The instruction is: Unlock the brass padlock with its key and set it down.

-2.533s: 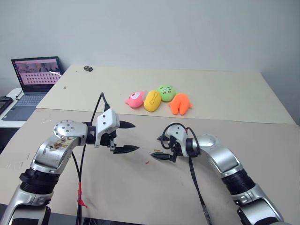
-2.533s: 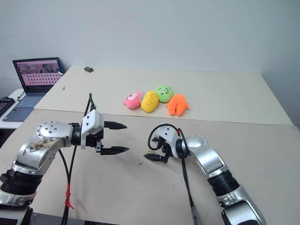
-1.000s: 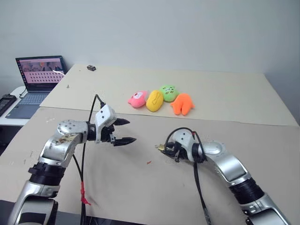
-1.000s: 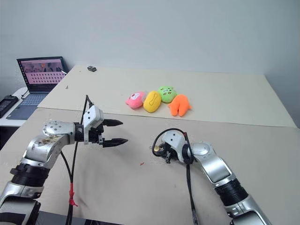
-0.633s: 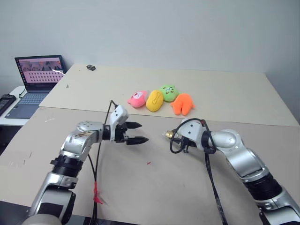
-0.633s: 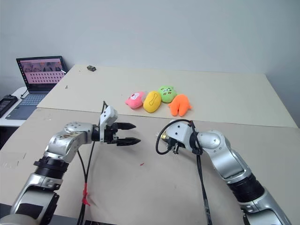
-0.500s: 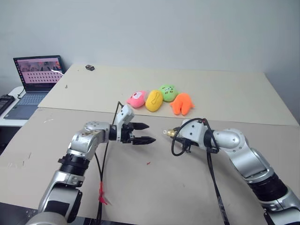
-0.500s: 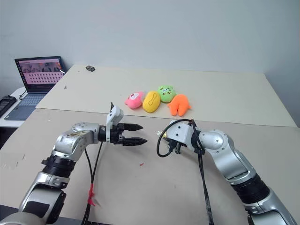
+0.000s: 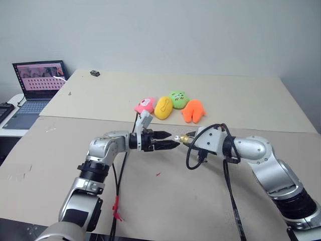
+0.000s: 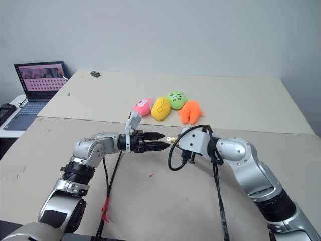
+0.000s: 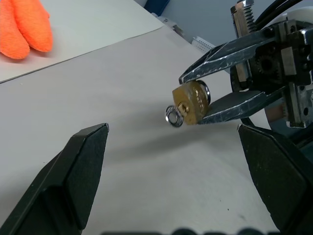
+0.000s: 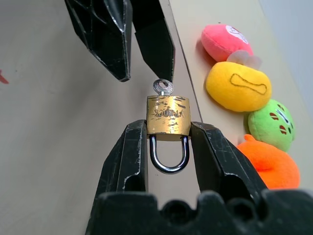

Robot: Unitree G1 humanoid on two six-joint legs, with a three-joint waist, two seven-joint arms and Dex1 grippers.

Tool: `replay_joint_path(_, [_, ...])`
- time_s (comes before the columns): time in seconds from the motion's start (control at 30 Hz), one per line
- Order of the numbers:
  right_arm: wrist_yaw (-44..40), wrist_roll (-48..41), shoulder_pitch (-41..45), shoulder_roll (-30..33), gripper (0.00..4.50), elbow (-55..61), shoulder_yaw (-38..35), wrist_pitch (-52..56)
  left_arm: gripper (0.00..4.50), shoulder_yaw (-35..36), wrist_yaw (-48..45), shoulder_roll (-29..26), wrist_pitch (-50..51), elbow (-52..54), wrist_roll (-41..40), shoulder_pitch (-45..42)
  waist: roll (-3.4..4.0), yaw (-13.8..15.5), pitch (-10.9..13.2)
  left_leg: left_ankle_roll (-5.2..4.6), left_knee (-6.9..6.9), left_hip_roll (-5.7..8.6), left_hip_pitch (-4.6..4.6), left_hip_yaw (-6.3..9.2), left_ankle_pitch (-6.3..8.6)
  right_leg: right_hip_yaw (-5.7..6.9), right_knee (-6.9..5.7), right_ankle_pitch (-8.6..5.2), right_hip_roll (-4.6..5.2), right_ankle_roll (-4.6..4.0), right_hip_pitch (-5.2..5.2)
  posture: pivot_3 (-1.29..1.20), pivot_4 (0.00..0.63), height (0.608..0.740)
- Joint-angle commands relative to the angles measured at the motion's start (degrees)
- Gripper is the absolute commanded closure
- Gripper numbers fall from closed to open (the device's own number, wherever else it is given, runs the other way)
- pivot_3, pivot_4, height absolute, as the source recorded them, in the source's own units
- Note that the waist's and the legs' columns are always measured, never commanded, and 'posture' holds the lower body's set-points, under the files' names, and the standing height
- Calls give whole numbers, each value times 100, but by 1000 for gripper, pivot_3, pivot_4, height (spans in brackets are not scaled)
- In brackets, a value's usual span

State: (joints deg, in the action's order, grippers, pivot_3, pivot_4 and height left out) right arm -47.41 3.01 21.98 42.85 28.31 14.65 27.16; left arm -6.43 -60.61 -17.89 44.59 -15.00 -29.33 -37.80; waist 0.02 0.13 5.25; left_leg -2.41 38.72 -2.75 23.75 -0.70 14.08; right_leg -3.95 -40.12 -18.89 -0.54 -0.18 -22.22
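Note:
The brass padlock (image 12: 168, 121) hangs above the table with my right gripper (image 12: 168, 128) shut on its body, one finger on each side. Its silvery shackle points back toward that wrist. The key (image 12: 163, 87) sticks out of the lock's far end, its ring head toward my left gripper (image 9: 173, 140). My left gripper is open and points level at the lock. Its fingertips (image 12: 124, 73) sit just short of the key head, a little apart from it. In the left wrist view the padlock (image 11: 191, 103) and the key (image 11: 173, 116) lie ahead between the spread fingers.
Pink (image 9: 144, 105), yellow (image 9: 162, 107), green (image 9: 178, 99) and orange (image 9: 192, 111) plush toys lie in a row behind the grippers. A laptop (image 9: 35, 93) stands at the far left and a small dark object (image 9: 94, 73) sits near the table's back edge.
My right gripper has lifted the padlock off the table and rolled it. My left gripper has swung right and now points at the key. The right gripper has closed on the padlock; the left is still open.

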Motion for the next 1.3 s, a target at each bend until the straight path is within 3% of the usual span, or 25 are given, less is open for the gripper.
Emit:
replay_joint_path(0.03, [-51,-132,166,28,3587,378,-245,188,646,217,78,68,24,-127,-114,-193,0,3,0,0,0,0,1,1,0,0,0,0,0,0,0,0,150,650])
replay_joint_path(0.23, [-94,-189,174,71,3587,482,-246,326,3007,339,134,129,49,-171,-164,-228,0,4,0,0,0,1,1,2,0,0,1,0,2,0,0,0,150,650])
replay_joint_path(0.87, [-92,-278,197,108,3587,604,-305,494,3007,394,106,259,295,-155,-354,-239,0,-1,0,0,0,2,0,2,0,-1,2,0,2,0,1,0,150,650])
replay_joint_path(1.0, [-37,-240,37,189,3587,361,-413,239,3007,553,-184,25,650,39,-676,-136,0,-13,0,0,-1,2,0,2,0,0,2,0,0,0,0,0,150,650])
replay_joint_path(1.3, [-167,-254,-90,530,3587,-160,-725,-323,3007,1159,-168,-483,583,-618,-747,-250,0,-30,0,0,-1,1,-5,0,0,0,3,0,0,0,0,0,150,650])
